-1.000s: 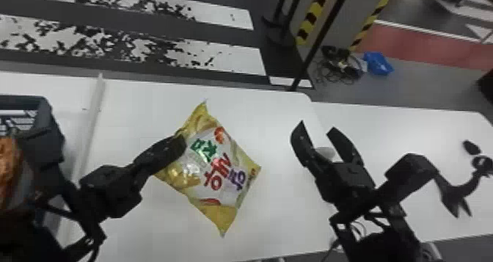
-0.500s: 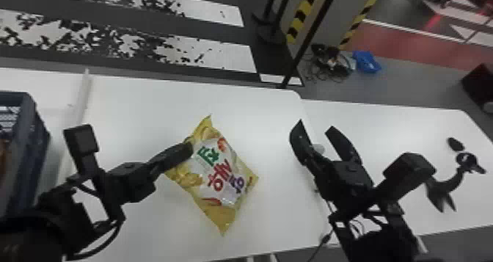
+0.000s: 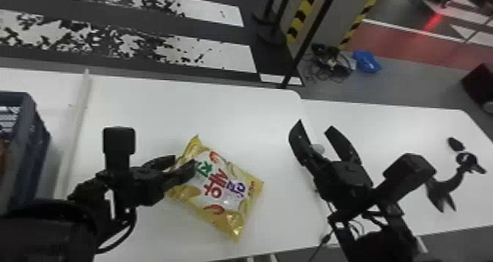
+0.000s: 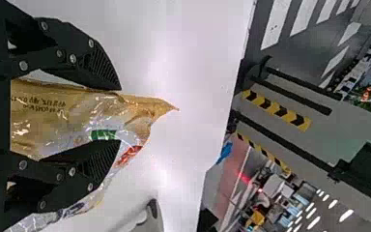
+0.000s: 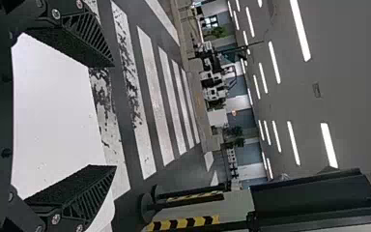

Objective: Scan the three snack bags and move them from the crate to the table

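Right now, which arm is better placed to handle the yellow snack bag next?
Left, I would say: part of the bag shows between the open fingers of the left gripper, while the right gripper is open farther to the right, away from it.

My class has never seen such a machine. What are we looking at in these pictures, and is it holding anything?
This is a two-armed robot. One picture looks down from its head; the other two come from its wrists and appear turned sideways. A yellow snack bag lies on the white table, with a dark blue crate at the head view's left edge. The left gripper has its fingers apart around part of the bag; whether it grips is unclear. The right gripper is open and empty.
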`<action>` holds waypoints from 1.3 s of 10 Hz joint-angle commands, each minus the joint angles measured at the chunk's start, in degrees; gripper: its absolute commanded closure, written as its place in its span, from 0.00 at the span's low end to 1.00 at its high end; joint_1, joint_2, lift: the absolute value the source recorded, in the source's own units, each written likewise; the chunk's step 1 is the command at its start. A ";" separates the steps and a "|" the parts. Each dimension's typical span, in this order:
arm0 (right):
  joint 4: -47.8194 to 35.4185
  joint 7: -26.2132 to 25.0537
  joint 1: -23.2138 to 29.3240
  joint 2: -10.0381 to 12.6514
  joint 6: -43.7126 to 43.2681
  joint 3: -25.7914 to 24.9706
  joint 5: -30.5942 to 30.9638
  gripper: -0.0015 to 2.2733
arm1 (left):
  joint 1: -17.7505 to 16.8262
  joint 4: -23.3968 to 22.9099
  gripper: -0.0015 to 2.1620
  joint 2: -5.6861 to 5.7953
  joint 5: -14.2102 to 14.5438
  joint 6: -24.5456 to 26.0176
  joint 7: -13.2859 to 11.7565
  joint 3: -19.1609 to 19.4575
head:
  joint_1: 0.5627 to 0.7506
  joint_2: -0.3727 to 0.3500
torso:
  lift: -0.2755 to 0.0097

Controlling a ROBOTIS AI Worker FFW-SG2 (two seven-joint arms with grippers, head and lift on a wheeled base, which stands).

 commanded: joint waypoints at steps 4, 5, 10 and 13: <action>0.00 0.92 0.96 0.00 -0.44 -0.96 -0.99 0.07 | 4.58 -8.13 0.02 0.53 -7.79 -6.95 4.42 -0.11 | 0.70 0.03 | 0.75; 0.00 1.10 1.40 0.00 -0.97 -0.96 -0.99 0.07 | 7.65 -12.88 0.02 0.71 -6.03 -7.48 3.99 1.82 | 0.70 0.03 | 0.75; -0.17 7.51 3.07 -0.26 6.77 -1.13 -0.91 0.06 | 27.34 -40.21 0.02 2.29 -5.06 -12.75 5.04 17.02 | 0.70 0.17 | 0.75; -0.35 7.69 2.10 -1.58 19.95 4.76 5.07 0.07 | 33.76 -42.41 0.02 2.29 -4.71 -17.67 6.27 20.72 | 0.70 0.37 | 0.75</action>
